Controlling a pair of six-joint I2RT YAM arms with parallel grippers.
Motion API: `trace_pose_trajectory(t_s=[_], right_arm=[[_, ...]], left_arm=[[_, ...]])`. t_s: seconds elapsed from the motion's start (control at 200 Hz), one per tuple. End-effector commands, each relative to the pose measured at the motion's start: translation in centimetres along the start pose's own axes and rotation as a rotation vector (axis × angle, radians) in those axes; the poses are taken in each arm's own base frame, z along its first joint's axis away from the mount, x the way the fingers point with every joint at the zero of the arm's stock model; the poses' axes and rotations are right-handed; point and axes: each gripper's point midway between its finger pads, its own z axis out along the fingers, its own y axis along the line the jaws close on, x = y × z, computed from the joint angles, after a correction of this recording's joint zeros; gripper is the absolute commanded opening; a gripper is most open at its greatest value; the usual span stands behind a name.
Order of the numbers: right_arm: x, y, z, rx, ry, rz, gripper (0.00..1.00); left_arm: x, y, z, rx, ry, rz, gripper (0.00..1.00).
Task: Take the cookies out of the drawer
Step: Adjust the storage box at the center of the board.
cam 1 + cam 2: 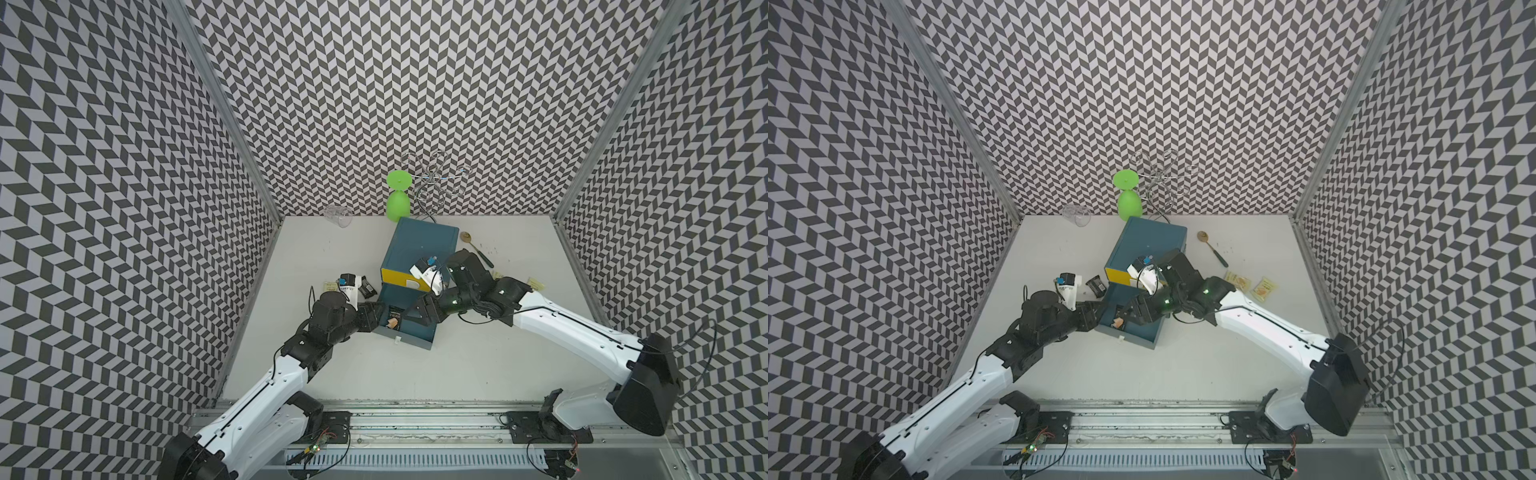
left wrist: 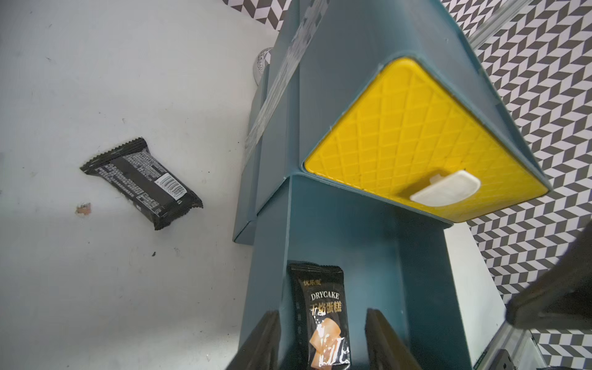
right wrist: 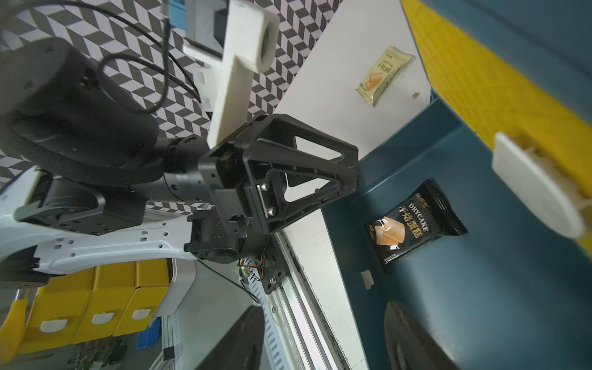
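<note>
- A small flat black cookie packet point(image 2: 323, 317) with a tan biscuit picture lies on the floor of the pulled-out blue plastic lower drawer point(image 1: 415, 337). It sits close to the side wall on the left arm's side. It also shows in a top view point(image 1: 1116, 319) and from the right wrist point(image 3: 413, 221).
- Key relation: the packet is straight ahead of the left gripper point(image 2: 322, 312), a little deeper in the drawer, framed between its two black fingers.
- The packet's long axis runs along the drawer's pull direction, so the fingers face its two long edges, across the short width.
- Left gripper: jaws part-way apart, a bit wider than the packet, nothing gripped. There is a gap on one side; contact on the other is too close to call.
- Right gripper point(image 3: 325, 306): hovers over the far side of the same drawer, jaws apart and empty. The packet lies off to one side of it, not between its fingers.
- The left gripper is nearer and lined up, so I judge the pick is its job: a short reach in, then close.
- Risk, as I read it: the drawer's side wall crowds the near finger.
- Out on the white table point(image 1: 457, 374):
  - a second black packet point(image 2: 141, 182) beside the blue cabinet point(image 1: 419, 245)
  - one pale yellow packet point(image 3: 382, 75) near it
  - two further pale yellow packets point(image 1: 1237, 280) by the right arm
- The yellow upper drawer point(image 2: 416, 137) is shut.
</note>
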Motion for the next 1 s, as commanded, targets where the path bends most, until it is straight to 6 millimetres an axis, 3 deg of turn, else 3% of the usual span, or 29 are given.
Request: trace_pose_trajectory(t_s=[0.0,0.255,0.526,0.761,0.996], right_arm=[[0.0,-0.9,0.9,0.041,0.005,0.021,0.63],[1.5,-4.1,1.3,0.182,0.046,0.043,0.63],[3.2,-5.9,2.3,0.229,0.106,0.066,0.63],[3.7,-6.5,2.7,0.245,0.118,0.086,0.63],[3.3,-6.7,2.9,0.254,0.093,0.1,0.63]], left_arm=[[0.4,-2.7,0.1,0.122,-0.004,0.021,0.4],[3.5,-4.2,1.2,0.141,0.088,0.029,0.31],[3.9,-7.2,1.9,0.2,0.106,0.05,0.31],[2.1,-8.1,0.7,0.189,0.055,0.056,0.43],[0.1,-8.1,-1.0,0.112,0.041,0.102,0.47]])
